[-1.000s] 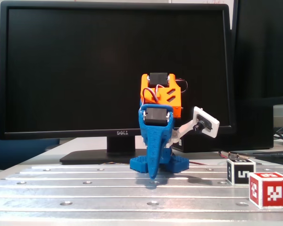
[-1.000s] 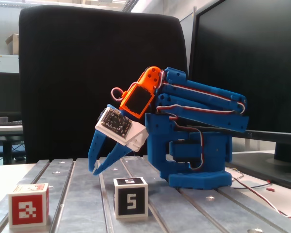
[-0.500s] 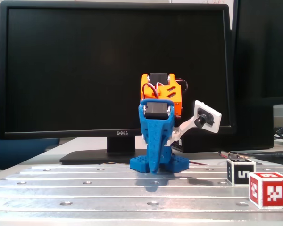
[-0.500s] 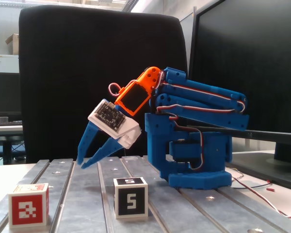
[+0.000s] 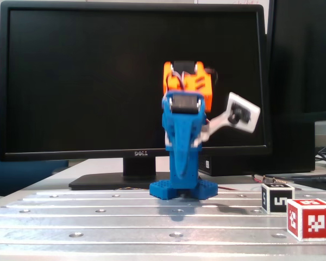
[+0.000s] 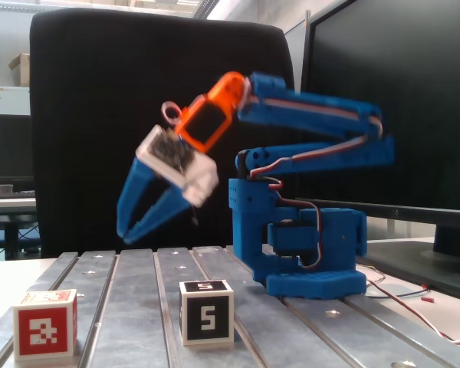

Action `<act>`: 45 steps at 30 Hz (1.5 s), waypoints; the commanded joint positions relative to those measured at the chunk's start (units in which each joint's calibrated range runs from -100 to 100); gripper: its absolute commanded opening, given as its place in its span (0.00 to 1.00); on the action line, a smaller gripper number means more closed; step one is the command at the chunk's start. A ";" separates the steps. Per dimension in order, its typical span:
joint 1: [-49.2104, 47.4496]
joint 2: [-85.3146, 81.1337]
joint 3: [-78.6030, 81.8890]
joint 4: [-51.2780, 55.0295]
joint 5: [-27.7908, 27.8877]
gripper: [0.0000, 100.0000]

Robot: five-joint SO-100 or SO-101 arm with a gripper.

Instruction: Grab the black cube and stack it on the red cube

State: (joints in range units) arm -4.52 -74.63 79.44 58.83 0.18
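Note:
The black cube (image 6: 206,312) sits on the metal table, showing a "5" marker; in the other fixed view the black cube (image 5: 277,198) is at the right. The red cube (image 6: 46,323) stands left of it, and the red cube (image 5: 309,218) is nearest the camera at the lower right in the other view. My blue gripper (image 6: 127,235) hangs in the air, tilted down, above and behind the cubes and touching neither. Its fingers meet near the tips with nothing between them. Seen head-on, the gripper (image 5: 180,176) is slightly blurred.
The arm's blue base (image 6: 314,261) stands behind the cubes. A Dell monitor (image 5: 54,81) fills the background of one view. A black chair back (image 6: 123,84) and a monitor (image 6: 414,77) stand behind in the other. The table (image 6: 123,307) has ribbed grooves and screw holes.
The arm has lifted: the upper link rose, and the gripper moved up off the table and a little farther out. The cubes have not moved.

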 commanded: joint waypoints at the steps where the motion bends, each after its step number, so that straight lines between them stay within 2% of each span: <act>1: -2.09 12.73 -11.73 1.07 1.29 0.01; 5: -6.08 22.75 -19.51 1.32 6.08 0.01; 10: -7.85 32.94 -28.38 2.69 7.71 0.01; 18: -18.41 49.32 -43.48 16.29 15.28 0.01; 24: -26.30 51.41 -44.12 16.12 20.54 0.01; 33: -37.23 51.57 -43.12 19.54 20.81 0.01; 42: -39.89 51.49 -38.24 19.88 23.44 0.01; 45: -39.89 51.49 -36.79 19.88 24.49 0.07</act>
State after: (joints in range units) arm -44.52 -22.96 42.30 78.51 23.75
